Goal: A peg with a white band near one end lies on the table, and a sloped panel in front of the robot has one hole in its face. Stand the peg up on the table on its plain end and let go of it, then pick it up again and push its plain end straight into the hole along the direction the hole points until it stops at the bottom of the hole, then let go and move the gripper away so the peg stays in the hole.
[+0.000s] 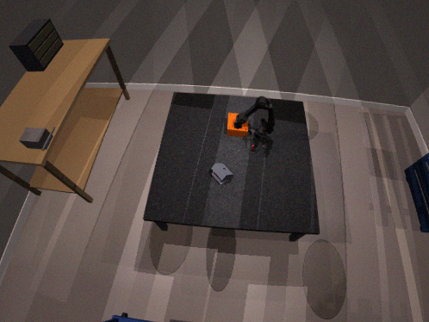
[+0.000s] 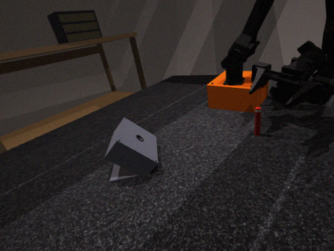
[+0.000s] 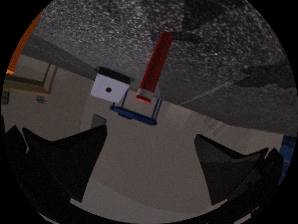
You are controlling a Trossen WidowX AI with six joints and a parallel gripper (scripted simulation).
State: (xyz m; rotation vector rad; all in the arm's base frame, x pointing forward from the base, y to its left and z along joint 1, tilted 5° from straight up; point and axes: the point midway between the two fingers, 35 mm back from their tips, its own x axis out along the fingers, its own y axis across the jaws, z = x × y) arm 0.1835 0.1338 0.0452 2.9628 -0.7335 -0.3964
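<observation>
The red peg (image 1: 252, 147) (image 2: 257, 124) (image 3: 157, 62) stands upright on the black table, with its white band near the top end. My gripper (image 2: 269, 98) (image 3: 153, 135) is wide open and empty. It is apart from the peg, a little above and back from its top, on the robot's side. In the wrist view the banded end points down toward the space between the fingers, but lies beyond the fingertips. The grey sloped panel (image 1: 221, 171) (image 2: 129, 134) (image 3: 117, 92) stands apart from the peg, and its one hole shows as dark and unfilled.
An orange box (image 1: 233, 131) (image 2: 231, 98) is at the arm's base, close behind the peg and beside the gripper. The black table (image 1: 181, 194) (image 2: 188, 201) carries the panel and the peg. A wooden bench (image 1: 65, 73) with a dark drawer unit (image 1: 36, 45) stands off to the left.
</observation>
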